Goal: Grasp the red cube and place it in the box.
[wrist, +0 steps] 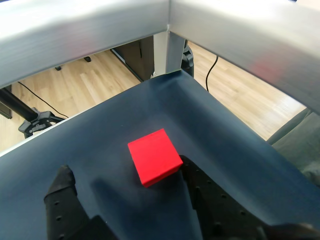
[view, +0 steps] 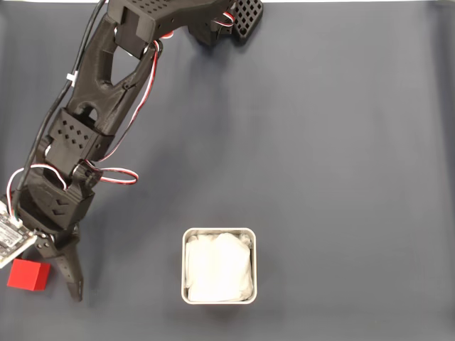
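Premises appear to be an office or laboratory-type room fitted as a robot test station. Evidence: a dark navy-blue mat-covered tabletop (view: 341, 142) serving as work surface; brushed aluminium frame rails (wrist: 90, 30) bounding the table corner in the wrist view; light wood-plank flooring (wrist: 75, 92) beyond; black cables (wrist: 212, 70) trailing across the floor; a black stand foot (wrist: 37, 122).
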`<state>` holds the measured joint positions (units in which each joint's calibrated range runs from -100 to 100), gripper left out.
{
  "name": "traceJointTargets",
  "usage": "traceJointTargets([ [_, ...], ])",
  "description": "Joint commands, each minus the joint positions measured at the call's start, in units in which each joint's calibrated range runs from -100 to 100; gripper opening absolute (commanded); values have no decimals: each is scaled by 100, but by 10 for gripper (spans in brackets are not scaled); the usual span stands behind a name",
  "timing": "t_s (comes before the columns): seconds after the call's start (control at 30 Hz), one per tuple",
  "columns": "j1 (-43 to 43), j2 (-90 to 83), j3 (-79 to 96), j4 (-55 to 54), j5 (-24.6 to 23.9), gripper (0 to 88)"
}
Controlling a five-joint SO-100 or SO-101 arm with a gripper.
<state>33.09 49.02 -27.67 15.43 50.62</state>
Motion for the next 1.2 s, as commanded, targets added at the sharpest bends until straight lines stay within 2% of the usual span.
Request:
traceJointTargets([
  [0.0, -105, -292, -253, 71, -15, 465],
  [0.87, -205, -258, -299, -109, -63, 458],
  [1.17, -162, 37, -783, -117, -83, 399],
])
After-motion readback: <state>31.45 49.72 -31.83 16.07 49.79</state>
